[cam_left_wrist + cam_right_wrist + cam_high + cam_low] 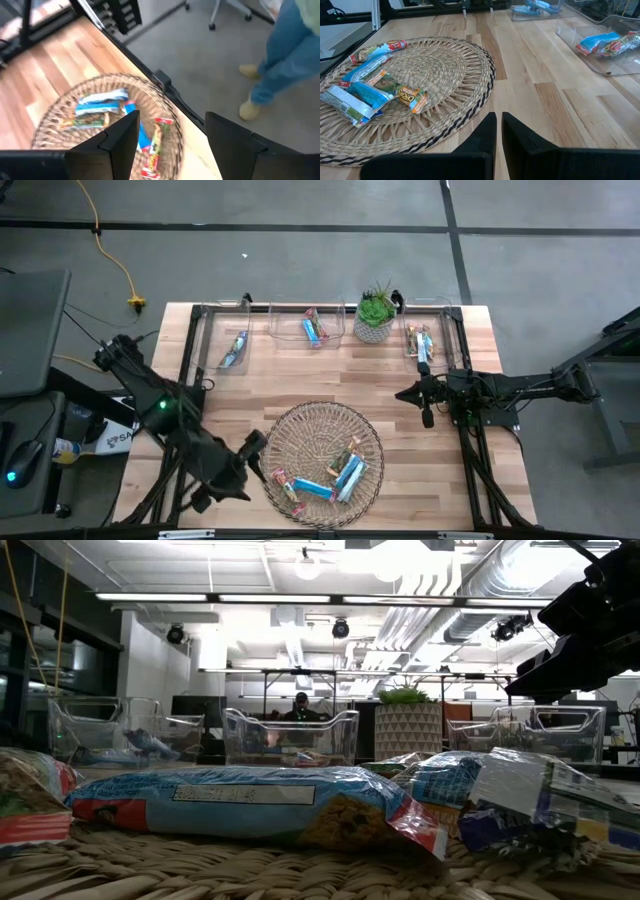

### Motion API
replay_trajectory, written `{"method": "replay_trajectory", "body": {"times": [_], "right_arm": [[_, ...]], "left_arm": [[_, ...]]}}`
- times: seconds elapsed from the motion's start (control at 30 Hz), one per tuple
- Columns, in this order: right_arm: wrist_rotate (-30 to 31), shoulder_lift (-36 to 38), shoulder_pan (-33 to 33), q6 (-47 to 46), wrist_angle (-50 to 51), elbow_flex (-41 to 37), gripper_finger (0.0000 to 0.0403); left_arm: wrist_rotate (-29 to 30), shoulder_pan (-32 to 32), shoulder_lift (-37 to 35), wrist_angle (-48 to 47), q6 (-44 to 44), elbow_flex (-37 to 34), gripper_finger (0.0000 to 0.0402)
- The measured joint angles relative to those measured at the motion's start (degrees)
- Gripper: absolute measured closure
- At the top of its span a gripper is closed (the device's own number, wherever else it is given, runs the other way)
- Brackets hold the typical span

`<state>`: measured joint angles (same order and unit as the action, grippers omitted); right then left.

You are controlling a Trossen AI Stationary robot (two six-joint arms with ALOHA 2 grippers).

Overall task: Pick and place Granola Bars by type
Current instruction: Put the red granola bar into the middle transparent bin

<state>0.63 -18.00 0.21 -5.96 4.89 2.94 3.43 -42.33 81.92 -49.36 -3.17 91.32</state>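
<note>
left gripper, released and empty, hovers at the basket rim beside the bars; right gripper, clenched, waits beyond; next: descend onto one bar.

The bench is seen in pale wood with darker streaks. The basket is tan weave, edged with a dark band. The Granola Bars are wrapped in bright blue and white, or tan with red and green print. The plant is green, its pot patterned white. Both arms are black.
</note>
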Motion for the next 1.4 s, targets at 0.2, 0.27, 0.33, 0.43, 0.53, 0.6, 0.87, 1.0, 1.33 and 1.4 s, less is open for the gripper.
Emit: {"method": "replay_trajectory", "body": {"times": [0.2, 0.27, 0.33, 0.43, 0.53, 0.6, 0.87, 1.0, 1.33, 1.4], "right_arm": [[0.0, 0.0, 0.0, 0.0, 0.0, 0.0, 0.0391], [0.0, 0.0, 0.0, 0.0, 0.0, 0.0, 0.0391], [0.0, 0.0, 0.0, 0.0, 0.0, 0.0, 0.0391], [0.0, 0.0, 0.0, 0.0, 0.0, 0.0, 0.0391], [0.0, 0.0, 0.0, 0.0, 0.0, 0.0, 0.0391], [0.0, 0.0, 0.0, 0.0, 0.0, 0.0, 0.0391], [0.0, 0.0, 0.0, 0.0, 0.0, 0.0, 0.0391], [0.0, 0.0, 0.0, 0.0, 0.0, 0.0, 0.0391], [0.0, 0.0, 0.0, 0.0, 0.0, 0.0, 0.0391], [0.0, 0.0, 0.0, 0.0, 0.0, 0.0, 0.0391]], "left_arm": [[1.3, -2.5, 6.0, -2.0, 0.4, 1.5, 0.0181], [3.2, -3.4, 8.4, -2.3, 0.4, 1.5, 0.0181], [4.7, -4.2, 11.1, -2.4, -0.2, 1.5, 0.0181], [7.4, -4.8, 15.1, -2.0, -2.0, 1.5, 0.0181], [8.8, -4.6, 18.5, -1.4, -3.4, 1.5, 0.0181], [8.6, -4.5, 20.6, -1.1, -4.7, 1.5, 0.0181], [1.5, -2.1, 26.6, 3.4, -9.7, 0.2, 0.0181], [1.0, 0.4, 27.7, 3.7, -11.2, -1.4, 0.0181], [-4.9, 8.1, 27.6, 6.9, -11.7, -8.0, 0.0181], [-6.6, 8.8, 27.6, 8.0, -11.7, -9.4, 0.0181]]}}
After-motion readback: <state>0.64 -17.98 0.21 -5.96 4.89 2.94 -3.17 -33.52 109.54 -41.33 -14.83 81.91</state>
